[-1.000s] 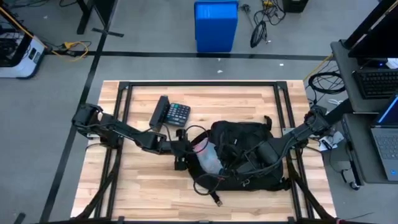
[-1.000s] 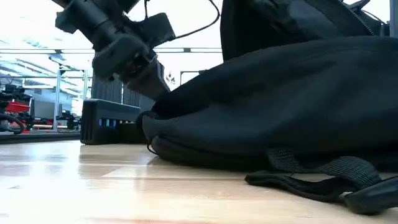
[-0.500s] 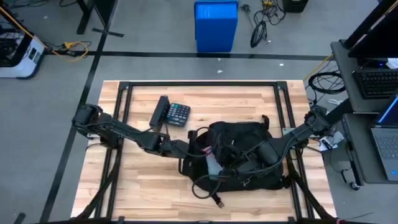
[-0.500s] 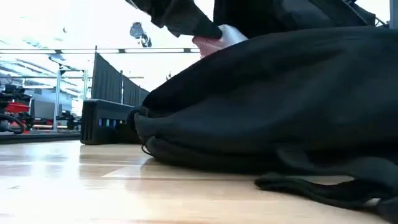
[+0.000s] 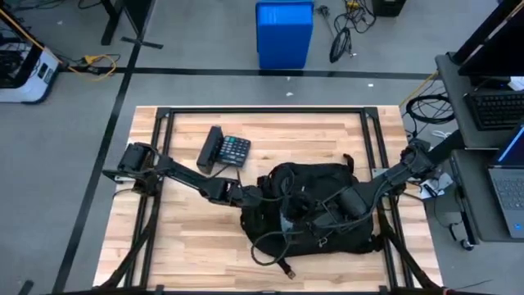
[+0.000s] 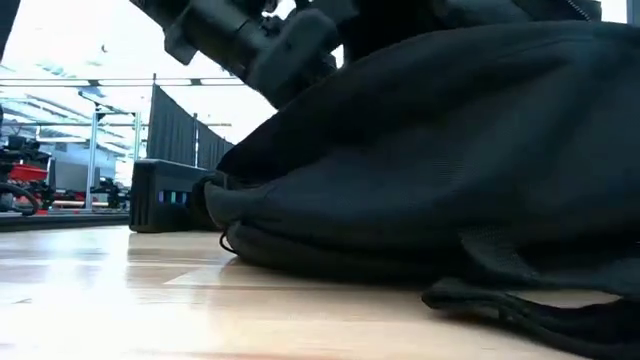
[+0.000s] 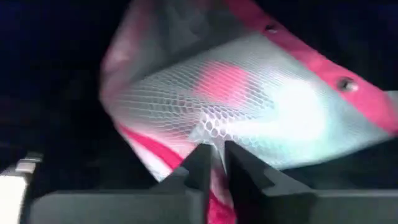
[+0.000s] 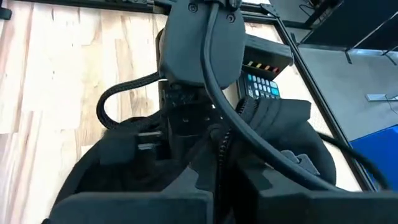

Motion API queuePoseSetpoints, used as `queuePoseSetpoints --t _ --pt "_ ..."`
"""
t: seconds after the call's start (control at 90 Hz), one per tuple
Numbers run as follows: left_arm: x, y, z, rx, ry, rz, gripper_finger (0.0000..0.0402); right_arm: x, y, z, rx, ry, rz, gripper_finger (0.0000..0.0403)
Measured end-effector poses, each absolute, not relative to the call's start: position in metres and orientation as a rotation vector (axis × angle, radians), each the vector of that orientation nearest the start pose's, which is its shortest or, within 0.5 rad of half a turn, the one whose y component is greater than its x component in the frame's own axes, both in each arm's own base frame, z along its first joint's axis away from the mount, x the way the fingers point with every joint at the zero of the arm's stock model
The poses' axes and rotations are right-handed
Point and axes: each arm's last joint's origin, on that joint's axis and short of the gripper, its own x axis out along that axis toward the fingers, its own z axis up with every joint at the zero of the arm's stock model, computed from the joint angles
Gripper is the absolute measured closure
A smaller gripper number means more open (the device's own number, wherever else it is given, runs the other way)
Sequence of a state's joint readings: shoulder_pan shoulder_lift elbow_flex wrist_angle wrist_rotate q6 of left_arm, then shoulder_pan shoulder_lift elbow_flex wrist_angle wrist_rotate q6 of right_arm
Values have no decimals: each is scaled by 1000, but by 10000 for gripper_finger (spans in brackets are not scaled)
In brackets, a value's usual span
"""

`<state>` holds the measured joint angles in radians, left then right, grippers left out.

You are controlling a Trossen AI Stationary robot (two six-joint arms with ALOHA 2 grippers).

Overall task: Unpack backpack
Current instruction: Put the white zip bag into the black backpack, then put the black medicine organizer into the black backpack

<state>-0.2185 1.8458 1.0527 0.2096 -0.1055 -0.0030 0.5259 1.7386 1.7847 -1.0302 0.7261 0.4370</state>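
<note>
Backpack (image 5: pixel 315 205), no legible label; left gripper (image 7: pixel 214 163) inside, fingers apparently pinching pink-edged mesh pouch (image 7: pixel 249 112); right gripper (image 5: pixel 296 215) state indiscernible.

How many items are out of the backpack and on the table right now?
2: the black calculator with blue keys and the black box-like item with coloured stripes beside it, lying beyond the large black fabric backpack. A pink-trimmed white mesh pouch is inside; more may be hidden.

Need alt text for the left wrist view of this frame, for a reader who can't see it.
The left gripper, fingers nearly closed, pinches the edge of a white mesh pouch with pink trim. Dark backpack fabric surrounds the pouch on all sides.
</note>
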Motion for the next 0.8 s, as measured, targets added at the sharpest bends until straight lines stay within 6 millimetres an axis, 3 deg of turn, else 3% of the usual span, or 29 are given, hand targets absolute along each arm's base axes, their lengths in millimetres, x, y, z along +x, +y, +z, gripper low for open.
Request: queuePoseSetpoints --t 0.156,0.289,0.422,0.556,0.644,0.8 --pt "375 -87 173 -14 599 -143 258 317 162 360 -165 733 -346 399" --pt "364 -93 193 -2 596 -166 189 317 162 360 -164 734 -348 399" --pt "347 -92 220 22 611 -181 149 317 161 360 -166 734 -351 399" --pt "323 -87 235 81 720 -171 134 316 161 360 -169 737 -352 399" --pt "306 -77 242 154 801 -1 132 316 161 360 -169 738 -352 399" --pt "291 -52 244 282 804 571 132 316 161 360 -170 741 -351 399"
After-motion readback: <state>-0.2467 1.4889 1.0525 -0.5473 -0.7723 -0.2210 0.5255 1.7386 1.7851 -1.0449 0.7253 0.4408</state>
